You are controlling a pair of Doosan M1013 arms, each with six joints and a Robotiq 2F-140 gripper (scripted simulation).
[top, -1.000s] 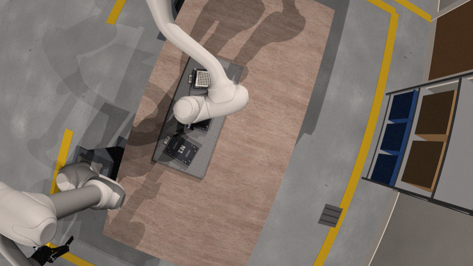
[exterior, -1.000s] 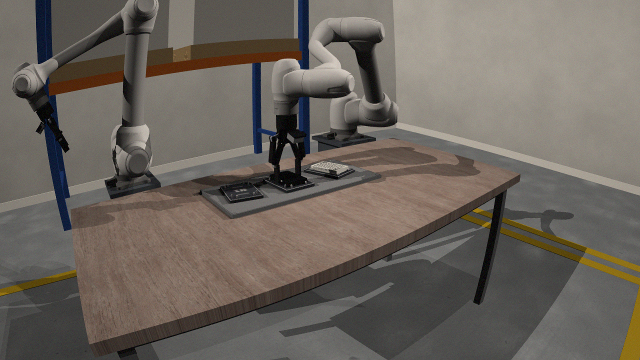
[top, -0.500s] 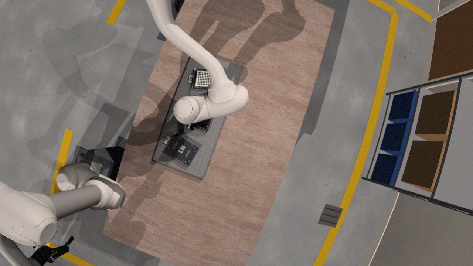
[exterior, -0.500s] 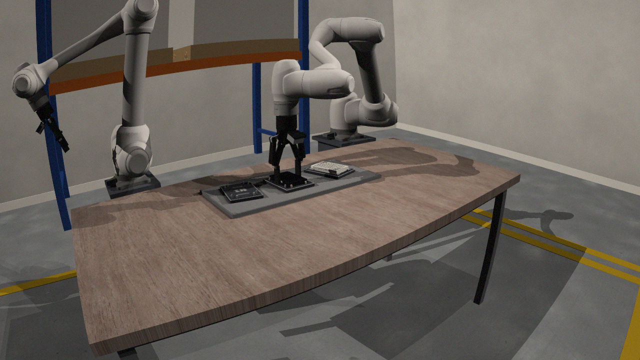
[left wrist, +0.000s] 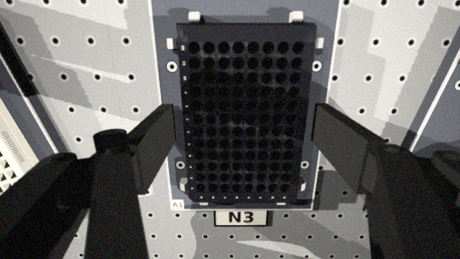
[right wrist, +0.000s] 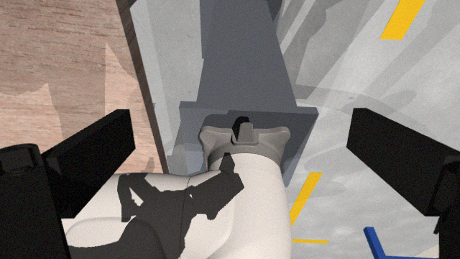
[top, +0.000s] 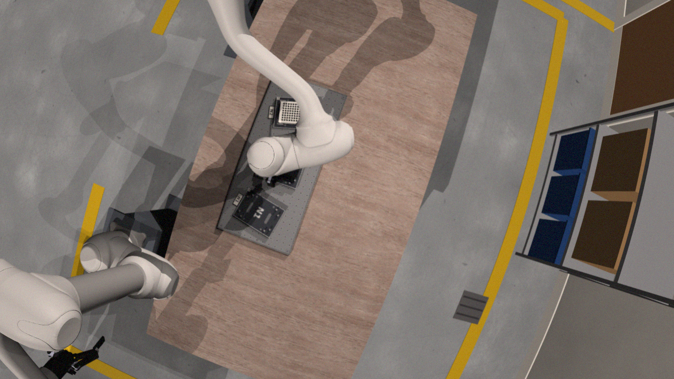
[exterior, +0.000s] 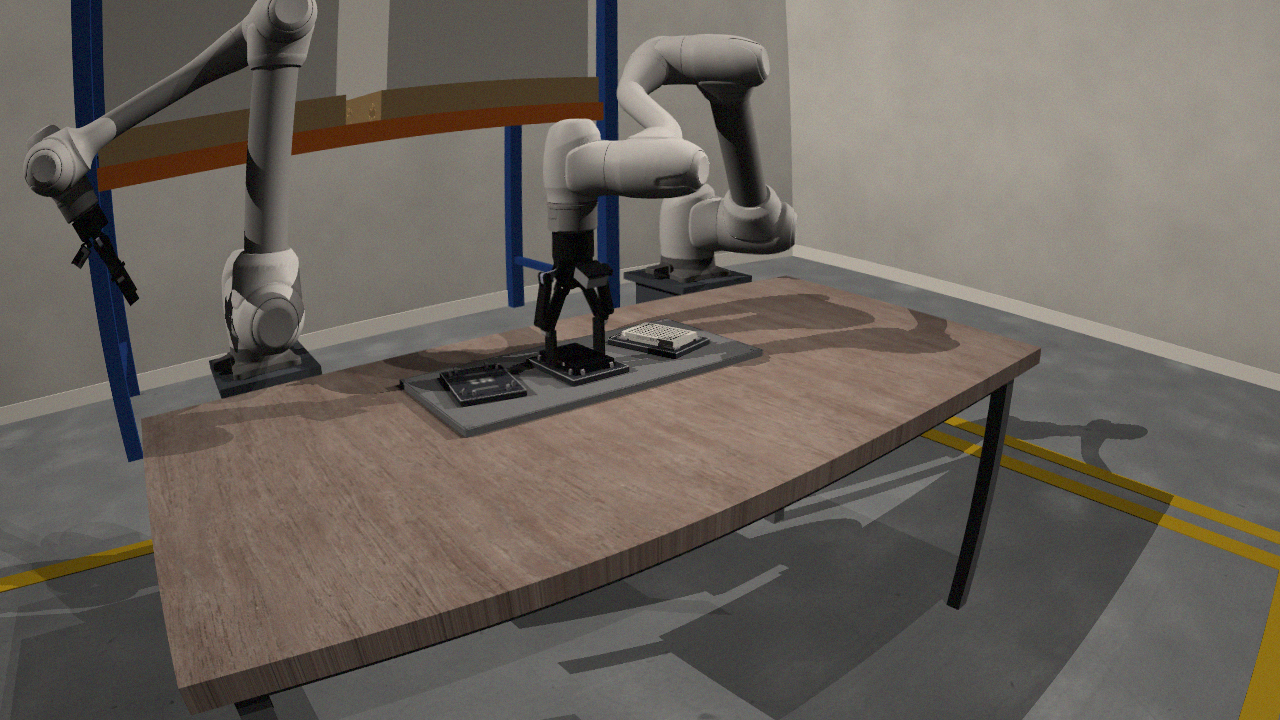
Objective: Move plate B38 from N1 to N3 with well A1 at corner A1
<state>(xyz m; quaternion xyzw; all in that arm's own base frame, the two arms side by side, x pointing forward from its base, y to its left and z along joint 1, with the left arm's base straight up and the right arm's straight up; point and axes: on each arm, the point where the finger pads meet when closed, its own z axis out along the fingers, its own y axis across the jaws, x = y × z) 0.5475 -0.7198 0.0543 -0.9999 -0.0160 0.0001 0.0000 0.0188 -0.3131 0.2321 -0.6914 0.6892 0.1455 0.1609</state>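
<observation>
If judged by the left wrist view, looks flat between the locators of nest N3 (top: 297,180) (exterior: 581,377) (left wrist: 165,90): black plate (exterior: 577,360) (left wrist: 244,119), presumably B38, though label too dark to read. Column 1 lies toward the corner marked A1; orientation seems right.

Left gripper (top: 263,182) (exterior: 574,351) (left wrist: 244,124): about two-thirds open, astride the long sides, slim gap each side, holding nothing. Right gripper (top: 75,347) (exterior: 106,278) (right wrist: 241,127): fully open, empty, off beside the table.

Note N1 (top: 259,212) (exterior: 483,385) (left wrist: 442,115) without a plate; white plate (top: 288,112) (exterior: 657,335) (left wrist: 12,144), likely B83, on N2 (top: 285,126) (exterior: 684,347) (left wrist: 21,111).

Expect light, rigid, rather slick plastic. If regripping, take mid-length on both long walls, low, with modest pressure; avoid the well tops. Next, probably lift straight up, without brushing the walls.
</observation>
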